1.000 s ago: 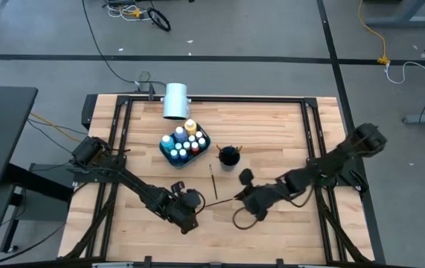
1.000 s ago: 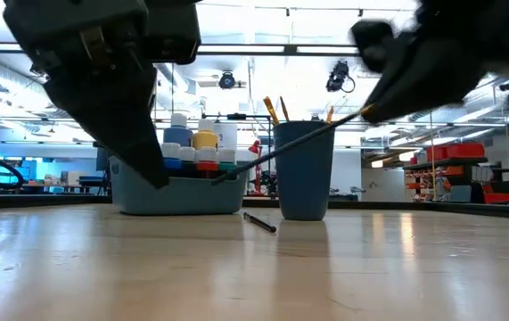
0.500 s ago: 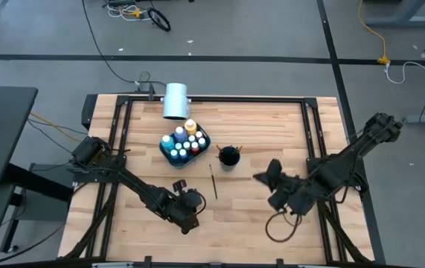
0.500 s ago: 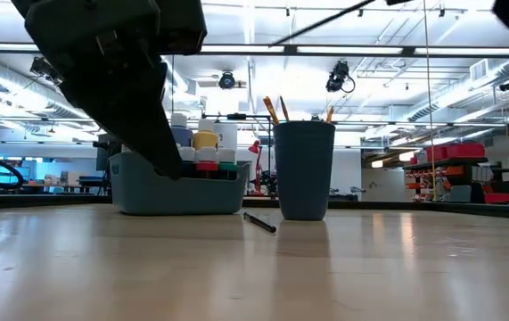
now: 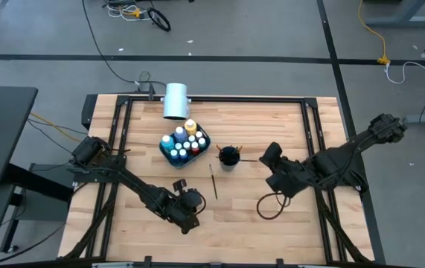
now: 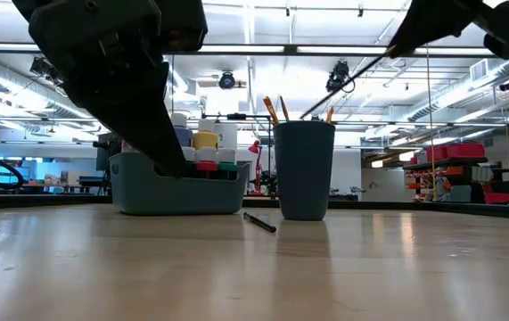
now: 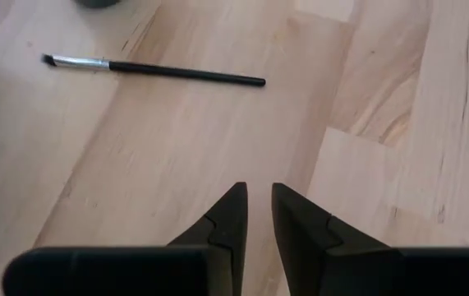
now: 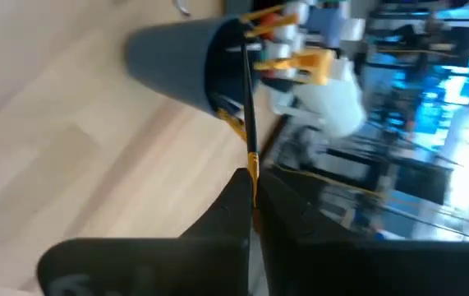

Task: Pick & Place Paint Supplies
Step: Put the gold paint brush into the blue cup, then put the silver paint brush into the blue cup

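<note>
Right gripper [image 5: 264, 158] was clenched on a thin paintbrush [image 8: 245, 90], tip poised at the dark cup [image 5: 228, 156] mid-worktop; handle should be kept steep and lowered before release; left gripper [image 7: 253, 215], slightly parted and empty, waited near the front edge; another brush [image 7: 154, 71] lay loose.

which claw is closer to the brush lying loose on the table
Left. The left claw hovers just beside the loose brush, empty. The right claw sits farther off past the dark cup, shut on another brush.

Bright even overhead light, soft shadows, ceiling strips glaring (low view), right wrist view motion-blurred
</note>
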Tool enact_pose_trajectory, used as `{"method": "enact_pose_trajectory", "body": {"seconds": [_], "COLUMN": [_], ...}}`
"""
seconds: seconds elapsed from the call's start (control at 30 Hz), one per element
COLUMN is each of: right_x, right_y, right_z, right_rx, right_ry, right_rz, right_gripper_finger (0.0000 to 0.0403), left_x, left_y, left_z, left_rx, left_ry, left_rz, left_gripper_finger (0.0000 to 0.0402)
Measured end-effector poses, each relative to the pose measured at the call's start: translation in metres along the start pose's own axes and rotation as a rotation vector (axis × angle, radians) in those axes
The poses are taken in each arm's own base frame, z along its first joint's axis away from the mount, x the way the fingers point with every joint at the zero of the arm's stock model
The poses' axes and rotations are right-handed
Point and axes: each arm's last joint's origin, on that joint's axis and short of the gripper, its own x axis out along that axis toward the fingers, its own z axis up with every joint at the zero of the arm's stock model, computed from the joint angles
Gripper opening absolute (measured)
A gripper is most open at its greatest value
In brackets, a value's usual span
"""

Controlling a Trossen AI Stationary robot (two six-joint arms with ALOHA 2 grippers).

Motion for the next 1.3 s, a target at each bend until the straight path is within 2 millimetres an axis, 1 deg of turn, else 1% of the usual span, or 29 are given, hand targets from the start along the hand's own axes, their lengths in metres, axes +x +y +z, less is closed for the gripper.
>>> {"method": "enact_pose_trajectory", "body": {"seconds": [0.1, 0.23, 0.3, 0.43, 0.57, 0.67, 0.77, 0.93, 1.03, 1.13, 1.3], "right_x": [0.006, 0.013, 0.017, 0.030, 0.042, 0.049, 0.055, 0.071, 0.078, 0.082, 0.082], "right_y": [-0.003, -0.009, -0.011, -0.012, -0.017, -0.023, -0.026, -0.022, -0.021, -0.021, -0.023], "right_z": [-0.004, -0.007, -0.010, -0.012, -0.008, -0.005, -0.004, -0.008, -0.009, -0.006, -0.005], "right_rx": [0.023, -0.006, -0.028, -0.120, -0.224, -0.194, -0.128, -0.115, -0.115, -0.106, -0.083], "right_ry": [0.004, 0.009, -0.019, -0.024, -0.023, -0.044, -0.073, 0.025, 0.034, 0.020, 0.006], "right_rz": [0.034, 0.034, 0.077, 0.144, 0.112, 0.070, 0.076, 0.118, 0.147, 0.148, 0.123], "right_gripper_finger": [0.0007, 0.0007, 0.0007, 0.0008, 0.0009, 0.0010, 0.0010, 0.0010, 0.0012, 0.0025, 0.0064], "left_x": [0.000, 0.000, 0.000, 0.000, 0.000, 0.000, 0.000, 0.000, 0.000, 0.000, 0.000], "left_y": [0.000, 0.000, 0.000, 0.000, -0.001, -0.002, -0.003, -0.004, -0.004, -0.004, -0.004], "left_z": [0.000, 0.000, 0.000, 0.001, 0.002, 0.002, 0.004, 0.004, 0.004, 0.004, 0.005], "left_rx": [0.015, 0.044, 0.062, 0.060, 0.060, 0.066, 0.063, 0.060, 0.060, 0.062, 0.078], "left_ry": [-0.007, -0.009, -0.010, -0.012, -0.020, -0.028, -0.041, -0.046, -0.046, -0.046, -0.052], "left_rz": [0.004, 0.004, 0.003, 0.002, -0.006, -0.013, -0.026, -0.030, -0.030, -0.030, -0.034], "left_gripper_finger": [0.0068, 0.0068, 0.0068, 0.0067, 0.0067, 0.0067, 0.0067, 0.0067, 0.0067, 0.0067, 0.0067]}}
